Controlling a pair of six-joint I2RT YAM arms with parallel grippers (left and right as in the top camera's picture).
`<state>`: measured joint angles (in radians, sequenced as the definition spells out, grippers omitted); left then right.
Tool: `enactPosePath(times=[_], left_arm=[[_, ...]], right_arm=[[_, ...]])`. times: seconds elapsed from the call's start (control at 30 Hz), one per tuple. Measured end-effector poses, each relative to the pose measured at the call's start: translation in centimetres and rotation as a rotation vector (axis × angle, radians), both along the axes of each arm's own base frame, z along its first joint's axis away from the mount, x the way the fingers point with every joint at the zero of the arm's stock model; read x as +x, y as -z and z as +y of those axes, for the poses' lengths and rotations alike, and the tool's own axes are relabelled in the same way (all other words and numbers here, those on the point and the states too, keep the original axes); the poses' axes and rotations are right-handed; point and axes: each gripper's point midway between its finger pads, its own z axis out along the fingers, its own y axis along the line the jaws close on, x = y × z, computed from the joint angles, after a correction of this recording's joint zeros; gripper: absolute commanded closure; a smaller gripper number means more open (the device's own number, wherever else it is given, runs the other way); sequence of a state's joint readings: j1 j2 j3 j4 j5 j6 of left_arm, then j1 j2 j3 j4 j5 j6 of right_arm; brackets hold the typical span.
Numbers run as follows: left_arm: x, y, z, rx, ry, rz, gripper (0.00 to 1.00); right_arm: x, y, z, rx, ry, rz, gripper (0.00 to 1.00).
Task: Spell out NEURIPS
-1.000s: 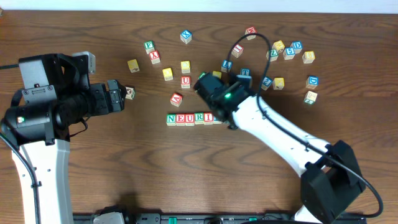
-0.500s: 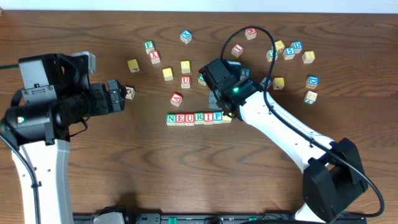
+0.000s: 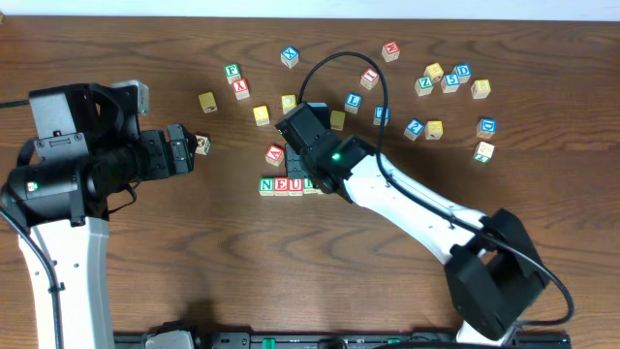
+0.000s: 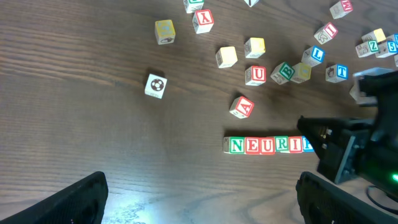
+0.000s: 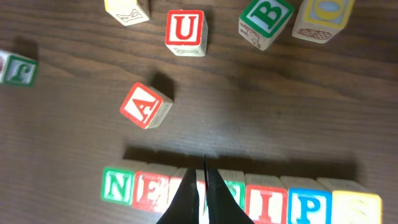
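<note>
The row of small wooden letter cubes, mid-way on the worktop, reads NEURIP, and a yellow-faced cube touches its right end; probably little is left. The right end effector is narrow and empty above it; the left end effector is wide.

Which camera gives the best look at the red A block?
The right wrist camera: the red A block takes up only a small part of the picture, its letter sharp and tilted. The left wrist camera shows it clearly but smaller. From overhead it is tiny, its letter barely readable.
</note>
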<state>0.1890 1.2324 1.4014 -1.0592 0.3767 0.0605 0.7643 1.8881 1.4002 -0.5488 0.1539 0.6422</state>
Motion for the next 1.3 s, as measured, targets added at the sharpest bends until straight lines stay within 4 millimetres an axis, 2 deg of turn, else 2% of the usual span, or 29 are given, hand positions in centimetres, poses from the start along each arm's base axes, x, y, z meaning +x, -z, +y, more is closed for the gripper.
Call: enactPosePath(times=[0.1,0.37,0.63,1.3], left_arm=[[0.0,0.0,0.0,0.000,0.000,0.000,0.05],[0.0,0.0,0.0,0.000,0.000,0.000,0.05],[0.0,0.0,0.0,0.000,0.000,0.000,0.05],[0.0,0.0,0.0,0.000,0.000,0.000,0.05]], right_arm=[[0.1,1.0,0.2,-0.009,-0.001,0.011,0.99],[0.5,1.4,0.1,-0.019,0.007,0.001,0.99],[0.2,5.1,-0.3,-0.077,0.009,0.056,0.99],[-0.4,5.5,-1.1,-0.104,0.034,0.089,0.99]])
